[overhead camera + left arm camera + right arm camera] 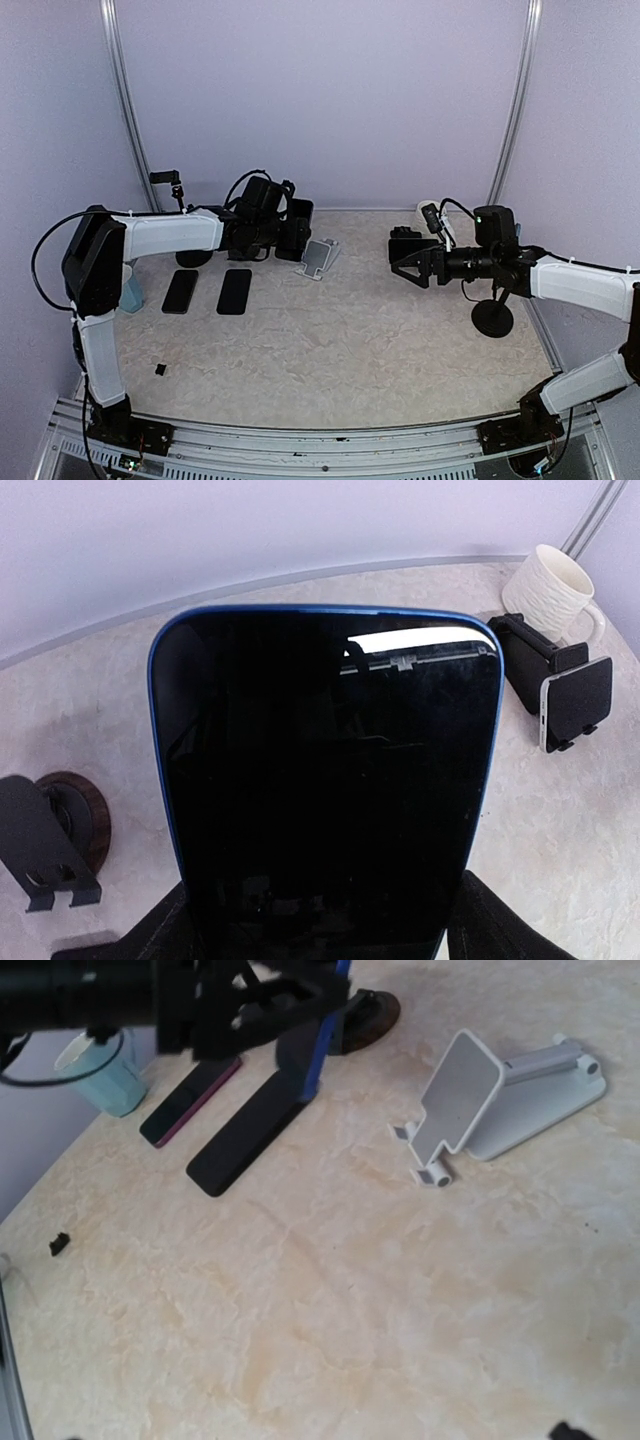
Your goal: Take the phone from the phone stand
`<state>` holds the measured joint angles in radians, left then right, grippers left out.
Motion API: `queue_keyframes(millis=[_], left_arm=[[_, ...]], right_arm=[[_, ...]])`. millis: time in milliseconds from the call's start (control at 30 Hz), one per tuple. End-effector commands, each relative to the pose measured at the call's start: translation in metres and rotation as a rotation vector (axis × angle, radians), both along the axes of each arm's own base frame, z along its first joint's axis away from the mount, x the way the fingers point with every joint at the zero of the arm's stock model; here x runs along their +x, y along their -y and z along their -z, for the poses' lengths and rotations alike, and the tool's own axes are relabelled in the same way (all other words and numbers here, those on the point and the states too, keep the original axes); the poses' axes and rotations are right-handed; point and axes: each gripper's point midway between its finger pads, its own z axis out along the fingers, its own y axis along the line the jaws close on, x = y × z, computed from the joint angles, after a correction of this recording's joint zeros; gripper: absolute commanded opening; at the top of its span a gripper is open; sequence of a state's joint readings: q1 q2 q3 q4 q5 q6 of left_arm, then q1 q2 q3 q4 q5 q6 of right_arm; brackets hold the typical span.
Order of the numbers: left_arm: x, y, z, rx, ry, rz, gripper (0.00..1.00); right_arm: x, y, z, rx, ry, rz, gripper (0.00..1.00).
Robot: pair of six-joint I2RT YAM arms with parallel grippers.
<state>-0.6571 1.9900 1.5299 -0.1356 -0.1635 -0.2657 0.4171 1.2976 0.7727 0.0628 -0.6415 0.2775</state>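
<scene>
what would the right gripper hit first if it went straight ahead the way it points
Most likely the empty white phone stand, straight ahead of the open right gripper. Height is unclear from above, so it might pass over it.

Phone (pixel 330 780) sits betw. L gripper (pixel 298 232) jaws. Phone stand (pixel 320 257) on table (pixel 350 340) just right of it. Flat phone (pixel 234 291) & second flat phone (pixel 181 291) lie side by side, near-left of L gripper. R gripper (pixel 405 258) right of stand, mug (pixel 555 590) behind it.

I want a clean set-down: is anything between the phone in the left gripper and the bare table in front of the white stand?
Nothing visible does. The phone, clamped in the left gripper, hangs clear of the empty white stand; the two flat phones lie left of that patch.
</scene>
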Motion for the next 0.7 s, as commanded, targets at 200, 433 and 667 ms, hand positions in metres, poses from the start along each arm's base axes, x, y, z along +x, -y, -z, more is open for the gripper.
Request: queue_keyframes(millis=[200, 433, 667], left_arm=[[-0.051, -0.005, 0.01, -0.061, -0.115, -0.086, 0.52], [-0.075, -0.014, 0.029, -0.047, -0.176, -0.11, 0.51], [-0.09, -0.008, 0.049, -0.067, -0.284, -0.101, 0.51]], right_arm=[[0.002, -0.003, -0.014, 0.011, 0.042, 0.001, 0.99], [0.017, -0.005, -0.019, -0.005, 0.045, 0.041, 0.93], [0.029, -0.017, -0.024, -0.011, 0.048, 0.053, 0.91]])
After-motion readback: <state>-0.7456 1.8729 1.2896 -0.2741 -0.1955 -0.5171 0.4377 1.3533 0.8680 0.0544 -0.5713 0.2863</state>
